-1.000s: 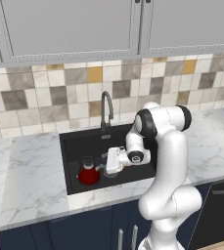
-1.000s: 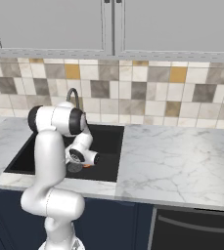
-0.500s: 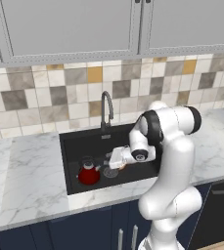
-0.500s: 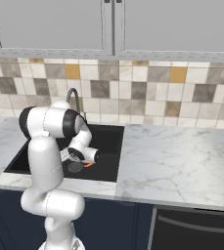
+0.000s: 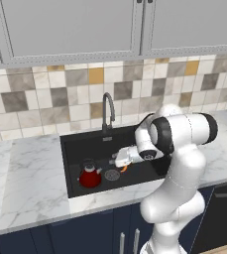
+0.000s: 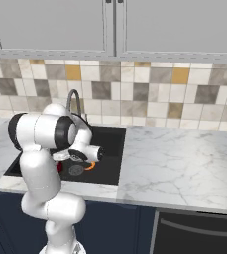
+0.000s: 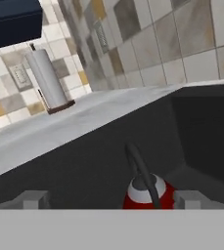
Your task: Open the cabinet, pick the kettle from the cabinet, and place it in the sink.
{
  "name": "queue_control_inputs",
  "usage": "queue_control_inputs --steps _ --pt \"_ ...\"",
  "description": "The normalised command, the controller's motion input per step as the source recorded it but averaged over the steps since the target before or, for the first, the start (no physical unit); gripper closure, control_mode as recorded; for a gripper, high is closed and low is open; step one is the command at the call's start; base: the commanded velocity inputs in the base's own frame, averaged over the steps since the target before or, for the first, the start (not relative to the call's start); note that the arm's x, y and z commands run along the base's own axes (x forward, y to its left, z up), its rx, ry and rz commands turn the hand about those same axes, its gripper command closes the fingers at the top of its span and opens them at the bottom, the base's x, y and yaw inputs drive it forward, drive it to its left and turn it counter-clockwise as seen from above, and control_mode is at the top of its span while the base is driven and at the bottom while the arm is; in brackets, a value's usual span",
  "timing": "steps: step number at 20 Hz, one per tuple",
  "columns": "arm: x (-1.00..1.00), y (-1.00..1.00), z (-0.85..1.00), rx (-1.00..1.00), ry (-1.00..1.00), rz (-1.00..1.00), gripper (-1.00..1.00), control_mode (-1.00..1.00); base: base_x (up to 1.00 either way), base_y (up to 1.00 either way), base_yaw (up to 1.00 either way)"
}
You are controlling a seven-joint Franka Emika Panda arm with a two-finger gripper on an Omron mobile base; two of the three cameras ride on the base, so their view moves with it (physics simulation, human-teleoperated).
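Observation:
The small red kettle (image 5: 90,177) stands upright on the floor of the black sink (image 5: 144,174), left of the round drain (image 5: 112,174). My gripper (image 5: 117,159) hangs low in the basin just right of the kettle, apart from it, and is open with nothing between its fingers. In the hand view the kettle (image 7: 145,193) with its dark arched handle sits low between the two fingertips (image 7: 33,200) of the gripper (image 7: 111,201). A corner of the navy cabinet (image 7: 13,19) shows at the top left; its door is out of view. My arm hides most of the kettle (image 6: 60,166) in the right base view.
A dark gooseneck faucet (image 5: 107,112) rises behind the basin. White marble counter (image 5: 30,173) surrounds the sink, with a wide stretch (image 6: 184,163) to its right. A paper towel roll (image 7: 47,78) stands on the counter. Light grey wall cabinets (image 5: 70,30) hang overhead.
My arm's upper part has swung to the right and the hand has drawn slightly up and away from the kettle. The kettle has stayed in place.

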Motion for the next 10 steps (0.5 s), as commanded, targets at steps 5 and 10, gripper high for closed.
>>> queue_control_inputs --steps 5,10 --pt "-0.25 -0.14 0.29 -0.12 0.02 0.00 -1.00 -1.00 0.00 0.00 0.00" --pt "-0.21 -0.11 0.26 -0.20 -0.01 0.00 -1.00 -1.00 0.00 0.00 0.00"
